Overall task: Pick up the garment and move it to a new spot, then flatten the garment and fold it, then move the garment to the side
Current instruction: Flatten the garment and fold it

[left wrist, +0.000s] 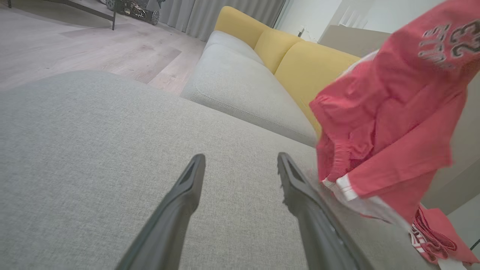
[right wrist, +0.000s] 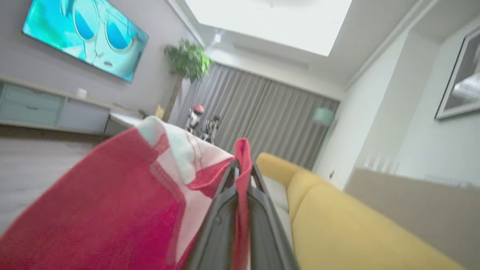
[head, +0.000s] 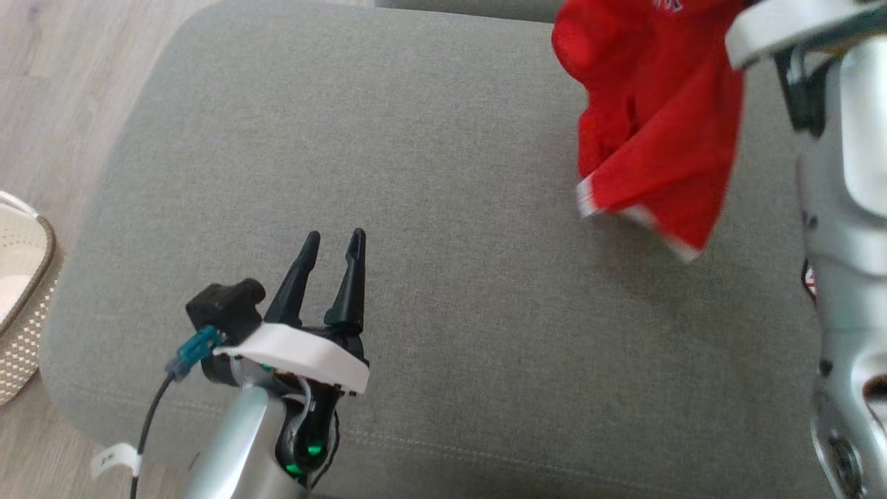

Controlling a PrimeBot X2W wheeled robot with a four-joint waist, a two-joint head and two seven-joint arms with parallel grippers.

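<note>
Right gripper point(right wrist: 240, 168) clamping red jersey point(head: 658, 125), hanging at 1 o'clock over grey ottoman point(head: 416, 173); left gripper point(head: 336, 239) gaping empty at 7 o'clock.

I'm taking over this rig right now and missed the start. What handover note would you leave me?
Right gripper: shut on the red garment, which hangs from it over the far right part of the grey cushion.
Left gripper: open, empty, above the cushion's near left part.
Done: garment picked up.
Left: set it down at a new spot, flatten it, fold it, move it to the side.
</note>
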